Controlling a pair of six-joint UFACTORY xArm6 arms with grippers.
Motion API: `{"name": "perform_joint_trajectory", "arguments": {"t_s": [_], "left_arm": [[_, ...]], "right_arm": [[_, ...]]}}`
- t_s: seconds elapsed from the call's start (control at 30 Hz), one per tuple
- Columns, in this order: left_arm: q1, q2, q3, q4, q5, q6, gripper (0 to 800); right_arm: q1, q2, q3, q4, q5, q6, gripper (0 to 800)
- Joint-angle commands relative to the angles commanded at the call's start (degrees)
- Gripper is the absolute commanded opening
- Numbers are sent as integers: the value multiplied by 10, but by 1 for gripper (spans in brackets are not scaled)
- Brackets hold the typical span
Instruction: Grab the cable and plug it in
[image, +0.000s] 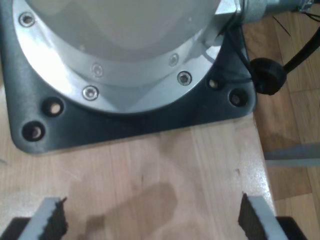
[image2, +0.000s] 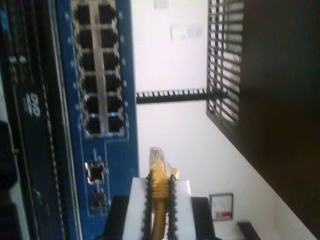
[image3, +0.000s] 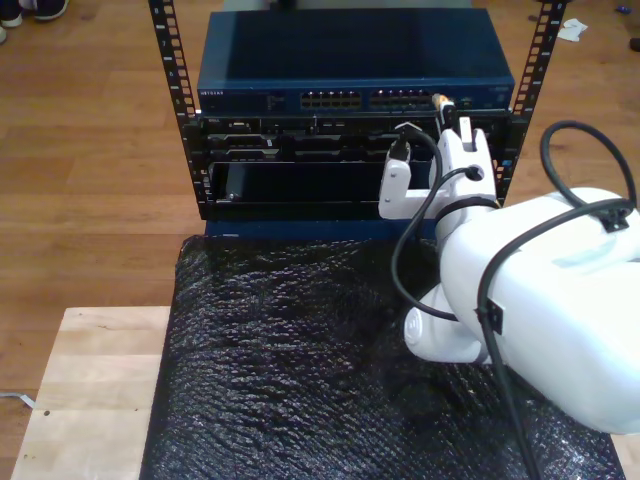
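Yellow-orange cable (image2: 159, 200) is pinched between the jaws of my second gripper (image2: 159, 187), its clear plug (image2: 161, 161) poking out just short of the blue network switch (image2: 117, 60) and its rows of ports (image2: 99, 70). The step in hand looks like alignment: next the plug likely needs lining up squarely with one port, then pushing in. My first gripper (image: 152, 220) hangs spread over a wooden table (image: 150, 170), holding nothing.

- The exterior view looks down from behind the arm toward the blue switch (image3: 355, 72), fairly far off.
- The second wrist view faces that switch (image2: 97, 100) close up, rolled sideways.
- The first wrist view looks down, near a wooden table (image: 150, 165).
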Motion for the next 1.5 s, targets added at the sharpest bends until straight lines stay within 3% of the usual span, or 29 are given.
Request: {"name": "perform_joint_trajectory", "arguments": {"t_s": [0.4, 1.5], "left_arm": [[0, 0, 0, 0, 0, 0, 800], [0, 0, 0, 0, 0, 0, 800]], "right_arm": [[22, 26, -41, 61, -1, -17, 0], [26, 72, -93, 63, 0, -13, 0]]}}
